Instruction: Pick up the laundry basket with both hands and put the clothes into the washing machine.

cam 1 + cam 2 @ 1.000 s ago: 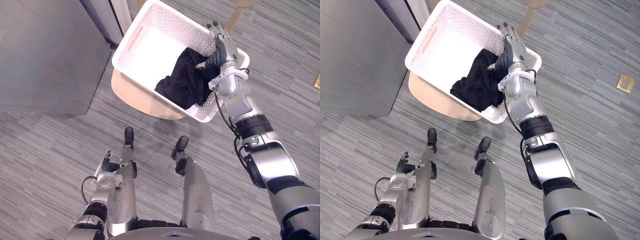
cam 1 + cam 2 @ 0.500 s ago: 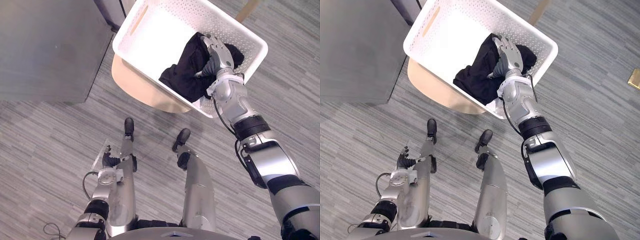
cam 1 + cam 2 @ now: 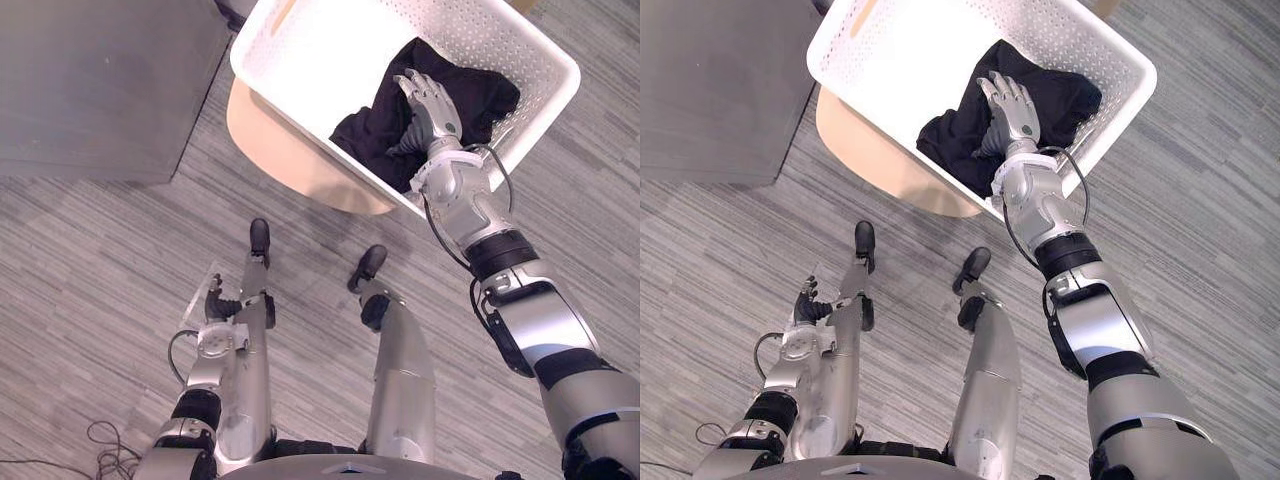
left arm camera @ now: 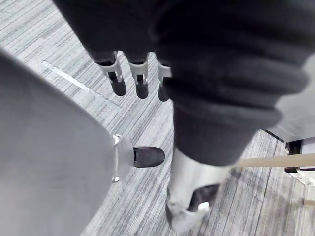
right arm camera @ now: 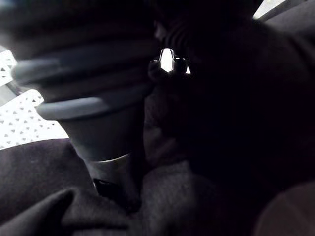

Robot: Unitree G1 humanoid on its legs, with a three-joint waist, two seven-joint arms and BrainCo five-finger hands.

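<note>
Basket, white with perforated walls, sits tilted across a round tan stool. Neither hand grips it. The right hand reaches over the near wall, which passes under its wrist, and lies palm down inside on the black clothes. Its fingers are nearly straight and slightly spread, resting flat on the cloth and not closed round it. The thumb angles off to the side, against the fabric.

The clothes are bunched in the part of the basket beneath the palm and run on past the fingertips toward the far corner. On the thumb side of the hand the basket's white bottom is bare. The right wrist view shows dark folds close under the hand and a patch of perforated wall beside it. The stool pokes out from below the basket on the thumb side of the right wrist.

The left hand hangs low over the grey striped floor, well apart from the basket. Its fingers are relaxed and a little bent, with nothing between them. A grey cabinet stands beyond this hand's fingertips, just beside the stool.
</note>
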